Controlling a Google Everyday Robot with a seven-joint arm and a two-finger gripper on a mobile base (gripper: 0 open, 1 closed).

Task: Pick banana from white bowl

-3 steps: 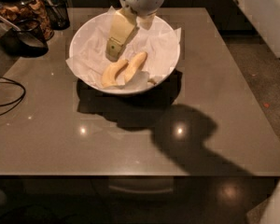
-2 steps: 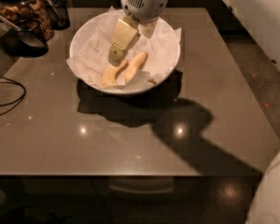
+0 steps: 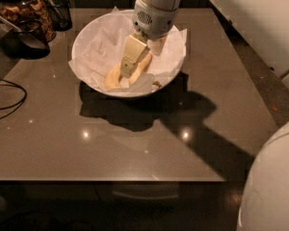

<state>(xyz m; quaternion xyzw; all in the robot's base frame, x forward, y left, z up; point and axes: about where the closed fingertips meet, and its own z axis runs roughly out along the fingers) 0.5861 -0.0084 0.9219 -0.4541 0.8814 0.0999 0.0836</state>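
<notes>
The white bowl (image 3: 86, 42), lined with crinkled white paper, stands at the back middle of the brown table. Two bananas lie at its front. The pale, slimmer banana (image 3: 144, 65) is on the right. A stubbier, deeper yellow banana (image 3: 113, 79) is on the left. My gripper (image 3: 140, 62) reaches down into the bowl from above and is open. Its cream left finger (image 3: 133, 57) lies across the gap between the two bananas and hides part of both. The right finger is mostly hidden behind the wrist, at the pale banana's far end.
A glass jar of snacks (image 3: 24, 8) and a dark cup (image 3: 26, 37) stand at the back left. A black cable (image 3: 9, 97) lies on the table's left edge. The arm's shadow crosses the table to the right. Part of my white arm (image 3: 274, 186) fills the lower right corner.
The gripper has come lower into the bowl, down to the bananas. The bananas have not visibly moved. The arm's shadow has shifted slightly toward the bowl.
</notes>
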